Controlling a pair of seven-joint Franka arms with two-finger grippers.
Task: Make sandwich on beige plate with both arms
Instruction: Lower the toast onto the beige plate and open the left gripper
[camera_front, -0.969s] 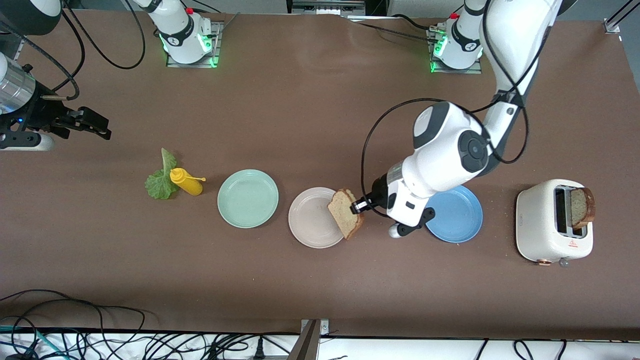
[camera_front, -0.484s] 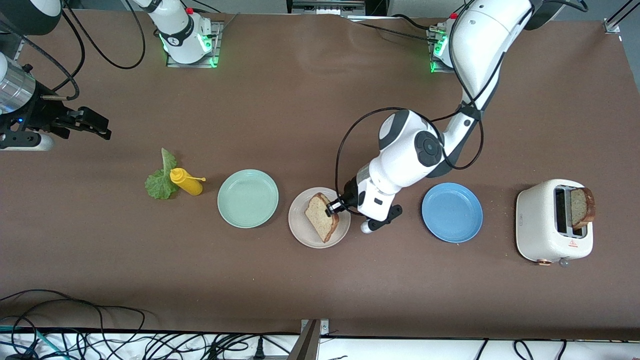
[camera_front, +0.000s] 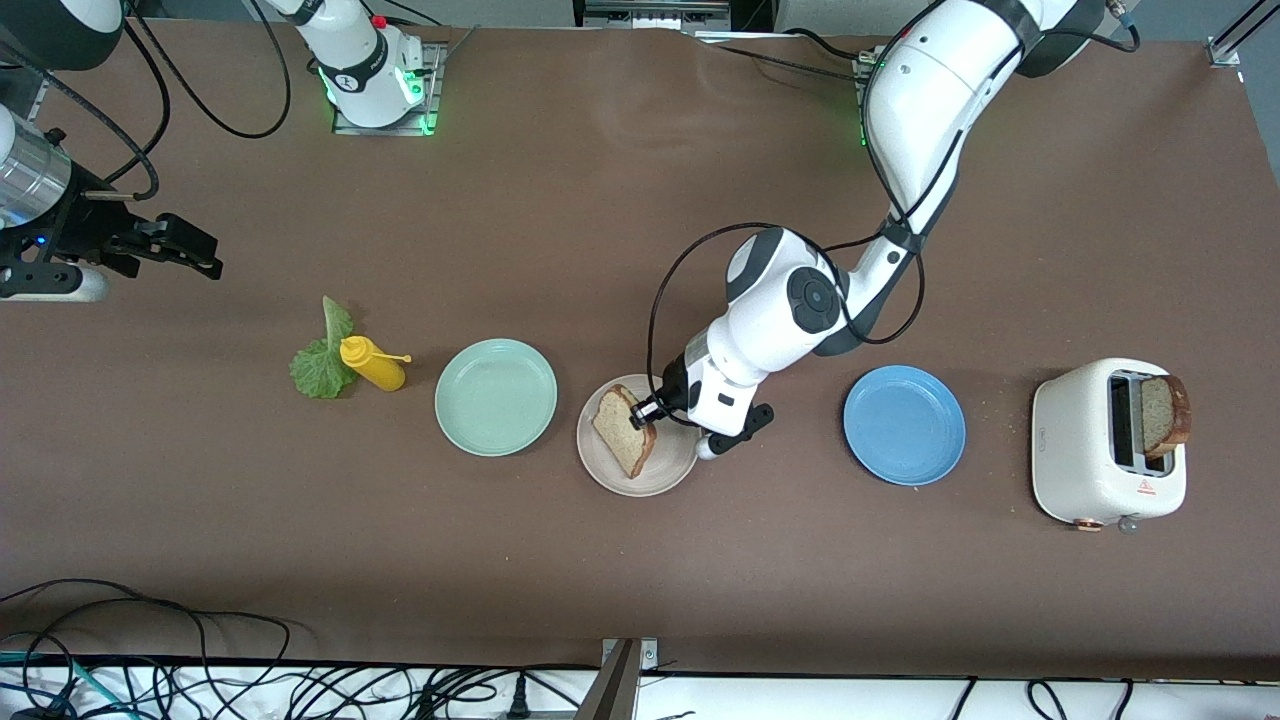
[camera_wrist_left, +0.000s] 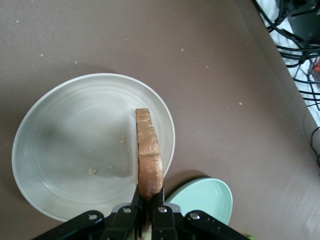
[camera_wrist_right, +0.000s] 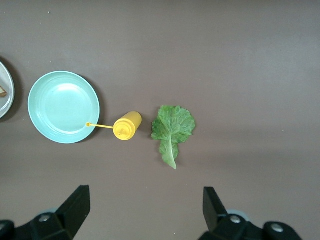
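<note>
My left gripper (camera_front: 648, 410) is shut on one crust edge of a tan bread slice (camera_front: 622, 432), held on edge and tilted low over the beige plate (camera_front: 672, 470). In the left wrist view the bread slice (camera_wrist_left: 148, 160) sticks out from the left gripper (camera_wrist_left: 148, 197) across the beige plate (camera_wrist_left: 75, 150), which carries only crumbs. I cannot tell whether bread and plate touch. A second bread slice (camera_front: 1163, 415) stands in the toaster (camera_front: 1085, 450). The lettuce leaf (camera_front: 320, 365) lies flat on the table. My right gripper (camera_front: 200, 260) waits open in the air at the right arm's end of the table.
A yellow mustard bottle (camera_front: 372, 364) stands beside the lettuce leaf (camera_wrist_right: 172, 127). The mint green plate (camera_front: 495, 397) sits between that bottle and the beige plate. A blue plate (camera_front: 904, 425) sits between the beige plate and the toaster. Cables hang along the table's near edge.
My left arm has carried the bread from the beige plate's edge on the blue plate's side to over the plate's middle, and lowered it. The right arm has not moved.
</note>
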